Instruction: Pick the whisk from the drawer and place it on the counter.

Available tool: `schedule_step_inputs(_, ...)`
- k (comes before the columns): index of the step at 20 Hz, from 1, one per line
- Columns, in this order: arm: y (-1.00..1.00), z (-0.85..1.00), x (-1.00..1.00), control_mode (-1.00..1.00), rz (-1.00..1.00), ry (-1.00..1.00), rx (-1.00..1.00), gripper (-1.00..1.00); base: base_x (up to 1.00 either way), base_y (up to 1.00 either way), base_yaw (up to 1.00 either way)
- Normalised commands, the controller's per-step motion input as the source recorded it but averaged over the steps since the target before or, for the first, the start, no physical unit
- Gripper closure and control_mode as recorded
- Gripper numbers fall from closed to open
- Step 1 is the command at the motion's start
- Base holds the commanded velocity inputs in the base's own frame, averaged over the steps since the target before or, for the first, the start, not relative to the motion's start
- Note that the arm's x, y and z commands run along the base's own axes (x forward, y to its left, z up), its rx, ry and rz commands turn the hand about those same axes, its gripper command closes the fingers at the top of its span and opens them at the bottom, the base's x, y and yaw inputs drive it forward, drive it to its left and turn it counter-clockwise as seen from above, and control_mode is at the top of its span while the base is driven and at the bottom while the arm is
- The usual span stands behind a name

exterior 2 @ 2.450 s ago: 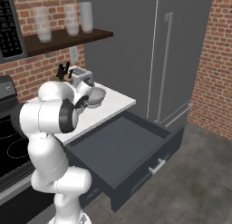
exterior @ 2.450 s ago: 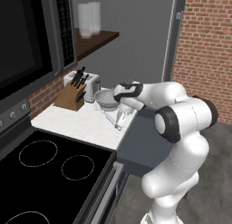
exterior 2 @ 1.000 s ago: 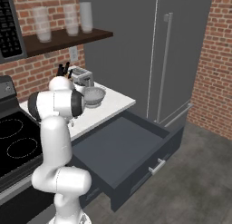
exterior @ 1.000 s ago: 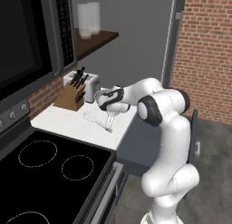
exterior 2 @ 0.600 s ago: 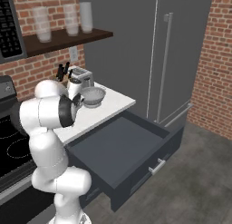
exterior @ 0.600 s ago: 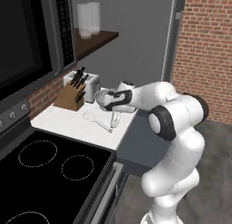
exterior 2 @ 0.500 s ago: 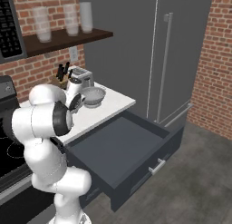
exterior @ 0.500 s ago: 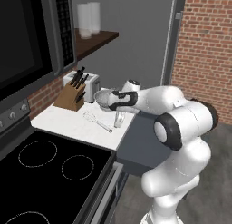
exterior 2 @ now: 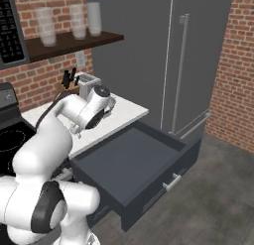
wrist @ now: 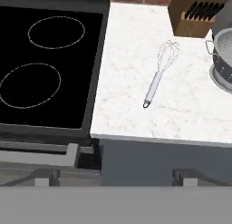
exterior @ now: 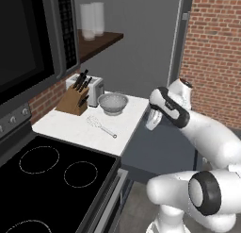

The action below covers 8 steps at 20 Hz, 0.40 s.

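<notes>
1. White speckled stone counter (wrist: 186, 107) sits beside a glossy black stovetop (wrist: 45, 60); brick walls behind.
2. Slim silver wire whisk (wrist: 159, 73) lies flat on the counter, wire head toward the wooden knife block (wrist: 195, 12), handle toward the counter's front edge.
3. Two-finger gripper (exterior: 153, 120): whether parted or closed, cannot tell.

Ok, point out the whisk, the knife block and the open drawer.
whisk (wrist: 157, 80): hand view, upper handle.
knife block (exterior: 72, 99): left base view, wooden side.
drawer (exterior 2: 130, 158): right base view, bare grey floor inside.

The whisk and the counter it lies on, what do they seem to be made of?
The whisk looks like metal: thin silvery wire loops and a smooth pale grey handle. The counter looks like polished stone, white with faint grey speckles, though it could be an imitation.
</notes>
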Motion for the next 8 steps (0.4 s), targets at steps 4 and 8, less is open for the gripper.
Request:
schedule_step_inputs(4,-0.37,1.0,-0.91,-1.0,-0.43,0.24,0.39,-1.0,0.0,0.0,0.0)
schedule_step_inputs(8,-0.01,0.81,-0.88,-1.0,-0.6,0.29,0.43,-1.0,0.0,0.0,0.0)
